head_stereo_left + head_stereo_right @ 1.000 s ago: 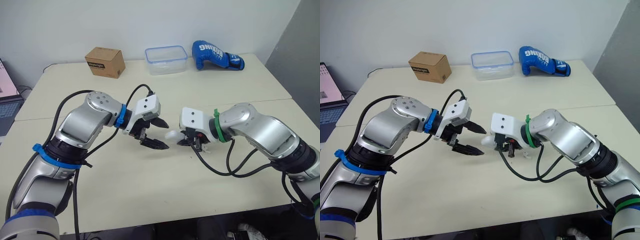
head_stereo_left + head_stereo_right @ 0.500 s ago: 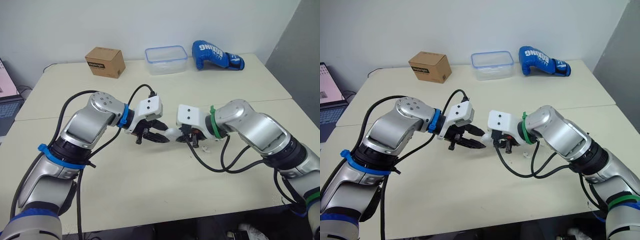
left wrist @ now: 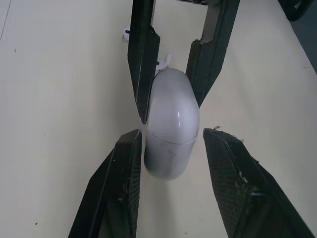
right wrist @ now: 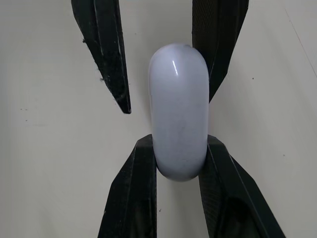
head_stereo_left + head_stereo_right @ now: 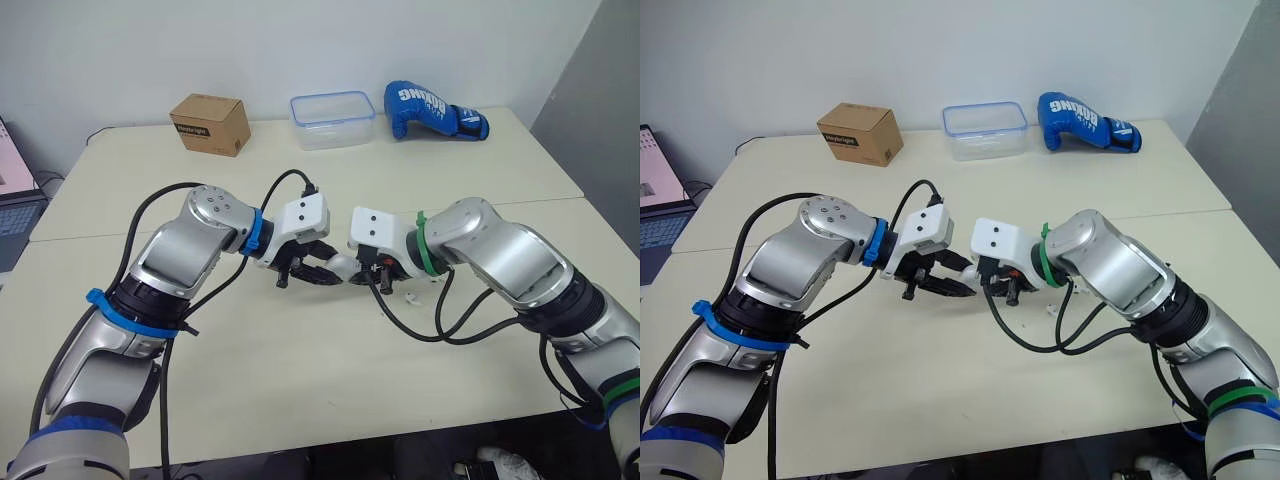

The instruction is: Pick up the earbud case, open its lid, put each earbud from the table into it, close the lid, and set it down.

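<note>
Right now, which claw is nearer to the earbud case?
Right. The right claw is shut on one end of the earbud case and holds it above the table. The left claw is open and straddles the other end, with a visible gap beside one finger.

From the head, the glossy white pill-shaped earbud case (image 5: 344, 267) is mostly hidden between the left hand (image 3: 172, 133) and right hand (image 4: 179, 141). In the left wrist view it half covers one small white earbud (image 3: 167, 59). A second earbud (image 3: 126, 32) peeks past a black finger (image 3: 142, 59). An open grey laptop (image 5: 15, 225) is cut off.
</note>
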Motion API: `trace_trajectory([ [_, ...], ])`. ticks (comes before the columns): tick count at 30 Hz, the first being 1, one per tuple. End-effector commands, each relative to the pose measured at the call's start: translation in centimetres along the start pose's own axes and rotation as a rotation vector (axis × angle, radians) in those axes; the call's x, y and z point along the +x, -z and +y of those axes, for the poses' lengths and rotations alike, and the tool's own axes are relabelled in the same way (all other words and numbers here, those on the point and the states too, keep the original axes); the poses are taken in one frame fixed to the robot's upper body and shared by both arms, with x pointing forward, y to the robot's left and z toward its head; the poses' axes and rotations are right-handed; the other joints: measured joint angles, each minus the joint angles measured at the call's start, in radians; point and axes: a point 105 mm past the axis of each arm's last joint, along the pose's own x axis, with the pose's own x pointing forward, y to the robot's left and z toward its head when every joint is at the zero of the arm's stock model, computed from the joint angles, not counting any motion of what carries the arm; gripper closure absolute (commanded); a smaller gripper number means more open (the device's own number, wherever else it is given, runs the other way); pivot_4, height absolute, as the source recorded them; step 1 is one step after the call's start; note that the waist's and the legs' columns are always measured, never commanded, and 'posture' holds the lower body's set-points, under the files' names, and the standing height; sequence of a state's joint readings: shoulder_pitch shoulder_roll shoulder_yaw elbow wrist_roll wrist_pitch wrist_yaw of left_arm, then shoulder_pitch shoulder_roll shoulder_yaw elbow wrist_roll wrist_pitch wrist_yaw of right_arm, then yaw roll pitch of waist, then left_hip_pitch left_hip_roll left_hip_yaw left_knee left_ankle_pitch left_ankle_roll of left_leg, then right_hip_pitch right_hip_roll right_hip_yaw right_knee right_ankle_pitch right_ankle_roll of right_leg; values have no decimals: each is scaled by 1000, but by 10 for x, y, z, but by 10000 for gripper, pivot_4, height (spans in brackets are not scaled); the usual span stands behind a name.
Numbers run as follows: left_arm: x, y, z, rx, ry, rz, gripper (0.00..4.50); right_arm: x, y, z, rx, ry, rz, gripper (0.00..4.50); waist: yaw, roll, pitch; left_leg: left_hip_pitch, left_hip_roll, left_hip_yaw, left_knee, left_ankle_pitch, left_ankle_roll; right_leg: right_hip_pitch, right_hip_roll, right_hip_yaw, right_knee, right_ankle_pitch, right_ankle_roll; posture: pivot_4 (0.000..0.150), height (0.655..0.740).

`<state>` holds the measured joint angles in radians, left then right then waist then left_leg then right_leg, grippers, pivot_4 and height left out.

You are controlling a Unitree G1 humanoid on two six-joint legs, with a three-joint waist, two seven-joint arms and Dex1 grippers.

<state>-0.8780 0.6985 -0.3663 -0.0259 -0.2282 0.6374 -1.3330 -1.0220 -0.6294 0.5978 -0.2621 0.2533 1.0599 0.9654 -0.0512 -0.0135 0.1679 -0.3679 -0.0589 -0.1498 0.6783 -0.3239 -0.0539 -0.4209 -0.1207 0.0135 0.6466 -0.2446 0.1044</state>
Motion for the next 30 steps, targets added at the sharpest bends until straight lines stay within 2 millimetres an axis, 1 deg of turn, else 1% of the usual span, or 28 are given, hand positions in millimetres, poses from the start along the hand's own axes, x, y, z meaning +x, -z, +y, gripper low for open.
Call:
trace_trajectory([
  [1, 0, -6, 2, 29, -13, -15, 33869, -13, -16, -9, -22, 52, -46, 37568, 0, 0, 0, 0, 0, 0, 0, 0, 0, 0, 0, 0, 0, 0, 0, 1500, 7307],
  [2, 1, -6, 3, 29, -16, -17, 36449, -14, -16, -9, -20, 52, -47, 37568, 0, 0, 0, 0, 0, 0, 0, 0, 0, 0, 0, 0, 0, 0, 0, 1500, 7307],
  [3, 1, -6, 4, 29, -21, -19, 37081, -14, -17, -9, -16, 51, -49, 37568, 0, 0, 0, 0, 0, 0, 0, 0, 0, 0, 0, 0, 0, 0, 0, 1500, 7307],
  [14, 1, -7, 6, 44, -34, -33, 37081, -15, -20, -8, 1, 44, -66, 37568, 0, 0, 0, 0, 0, 0, 0, 0, 0, 0, 0, 0, 0, 0, 0, 1500, 7307],
  [16, 0, -7, 5, 38, -41, -40, 37081, -15, -20, -4, 2, 15, -77, 30084, 0, 0, 0, 0, 0, 0, 0, 0, 0, 0, 0, 0, 0, 0, 0, 1500, 7307],
  [17, 0, -8, 5, 34, -46, -46, 37081, -16, -20, -1, -5, 5, -80, 27343, 0, 0, 0, 0, 0, 0, 0, 0, 0, 0, 0, 0, 0, 0, 0, 1500, 7307],
  [20, -5, -5, 7, 18, -78, -66, 37081, -17, -16, 0, -17, 13, -78, 16828, 0, 0, 0, 0, 0, 0, 0, 0, 0, 0, 0, 0, 0, 0, 0, 1500, 7307],
  [22, -10, -1, 8, 4, -107, -86, 37081, -20, -12, -1, -16, 20, -86, 16828, 0, 0, 0, 0, 0, 0, 0, 0, 0, 0, 0, 0, 0, 0, 0, 1500, 7307],
  [25, -20, 7, 6, -22, -157, -137, 37081, -31, -1, -3, -7, 31, -122, 16828, 0, 0, 0, 0, 0, 0, 0, 0, 0, 0, 0, 0, 0, 0, 0, 1500, 7307],
  [30, -32, 18, 6, -97, -250, -224, 37081, -45, 3, 3, 88, 33, -298, 16828, 4, 0, 0, -1, 0, 0, 0, 0, 0, 0, -1, 0, 0, 0, 0, 1500, 7307],
])
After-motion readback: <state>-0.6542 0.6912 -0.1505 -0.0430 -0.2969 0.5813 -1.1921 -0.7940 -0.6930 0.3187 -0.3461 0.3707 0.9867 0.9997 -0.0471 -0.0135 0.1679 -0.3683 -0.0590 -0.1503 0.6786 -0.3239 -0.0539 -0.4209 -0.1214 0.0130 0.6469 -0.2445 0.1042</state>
